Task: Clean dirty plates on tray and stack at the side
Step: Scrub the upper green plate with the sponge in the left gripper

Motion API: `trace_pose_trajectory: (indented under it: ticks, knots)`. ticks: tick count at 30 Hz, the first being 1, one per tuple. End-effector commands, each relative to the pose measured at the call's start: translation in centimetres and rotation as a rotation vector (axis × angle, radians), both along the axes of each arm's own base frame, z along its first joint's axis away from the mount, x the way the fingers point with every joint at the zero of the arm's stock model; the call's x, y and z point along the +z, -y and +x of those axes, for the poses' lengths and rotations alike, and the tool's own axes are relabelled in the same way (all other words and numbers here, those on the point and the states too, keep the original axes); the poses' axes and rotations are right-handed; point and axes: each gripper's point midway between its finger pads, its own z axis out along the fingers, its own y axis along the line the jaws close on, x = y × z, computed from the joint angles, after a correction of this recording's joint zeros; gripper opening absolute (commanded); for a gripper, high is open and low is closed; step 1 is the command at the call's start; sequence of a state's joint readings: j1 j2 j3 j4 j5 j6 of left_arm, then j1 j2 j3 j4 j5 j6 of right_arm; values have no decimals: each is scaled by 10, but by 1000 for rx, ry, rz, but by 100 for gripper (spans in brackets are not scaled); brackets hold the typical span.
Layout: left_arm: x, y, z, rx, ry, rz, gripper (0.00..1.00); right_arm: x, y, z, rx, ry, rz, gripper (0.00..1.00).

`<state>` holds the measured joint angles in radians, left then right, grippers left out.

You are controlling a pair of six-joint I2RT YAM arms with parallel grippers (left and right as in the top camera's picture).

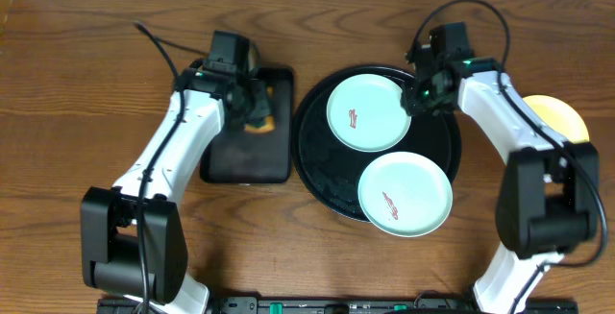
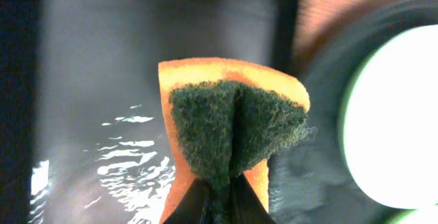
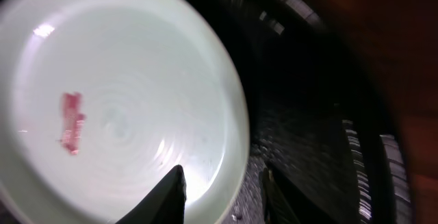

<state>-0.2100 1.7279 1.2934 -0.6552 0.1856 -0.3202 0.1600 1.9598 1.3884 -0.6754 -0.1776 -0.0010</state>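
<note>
Two mint-blue plates lie on the round black tray (image 1: 312, 151), one at the back (image 1: 365, 112) and one at the front right (image 1: 405, 193). Each has a small red smear. The pale yellow plate (image 1: 557, 114) lies on the table at the right, partly hidden by my right arm. My right gripper (image 1: 415, 98) is open, and its fingers (image 3: 222, 186) straddle the right rim of the back plate (image 3: 123, 101). My left gripper (image 1: 256, 110) is shut on an orange sponge with a dark green pad (image 2: 233, 125), above the rectangular tray.
A smaller rectangular black tray (image 1: 245, 156) with a wet glossy bottom (image 2: 102, 114) sits left of the round tray. Bare wooden table lies around both trays.
</note>
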Motion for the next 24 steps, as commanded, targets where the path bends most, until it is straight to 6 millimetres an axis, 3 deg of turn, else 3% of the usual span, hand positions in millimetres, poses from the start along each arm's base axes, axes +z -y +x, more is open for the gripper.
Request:
trace_pose_trajectory:
  ticks: [1, 6, 9, 15, 24]
  knots:
    - [17, 43, 3, -101, 51, -122, 8, -26, -6, 0, 31, -46, 22, 34]
    - [27, 79, 8, -136, 116, -166, 7, -49, -6, 0, 30, -75, 17, 22]
    - [34, 102, 11, -180, 167, -189, 7, -51, -5, -3, 18, -93, 18, 1]
    - [29, 137, 13, -148, 170, -258, 7, -53, -5, -18, 10, -153, -1, 1]
    - [-18, 195, 6, -148, 105, -317, 8, -55, -2, -26, -15, -189, -18, 1]
